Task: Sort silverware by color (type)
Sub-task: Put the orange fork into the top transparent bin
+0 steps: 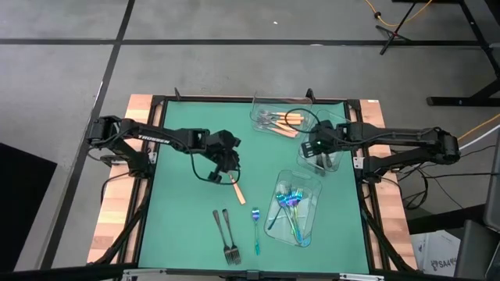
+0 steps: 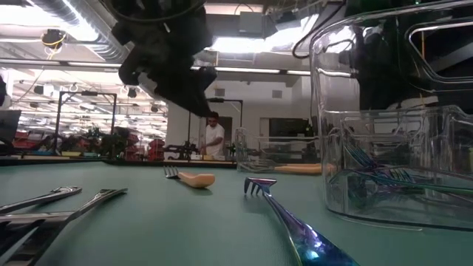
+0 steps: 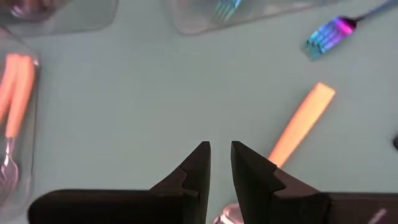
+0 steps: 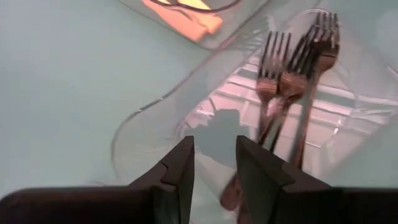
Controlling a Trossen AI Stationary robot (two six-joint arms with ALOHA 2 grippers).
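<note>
Four forks remain loose on the worktop (image 1: 180,226), an orange one (image 1: 237,190) under the narrowly spread, empty left pincer (image 1: 228,168), two dark (image 1: 226,236), one blue (image 1: 255,226); the right pincer (image 1: 323,158), slightly spread and empty, hovers over the dark-fork tray (image 1: 334,162).

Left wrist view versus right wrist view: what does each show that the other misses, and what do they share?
Only the left wrist view shows the loose orange-handled fork lying on the green mat beside the left end effector, plus a loose iridescent blue-teal fork. Only the right wrist view shows the dark metal forks in a clear plastic tray under the right end effector. Both show orange handles inside the clear tray of orange-handled forks and nothing between the fingers.
</note>
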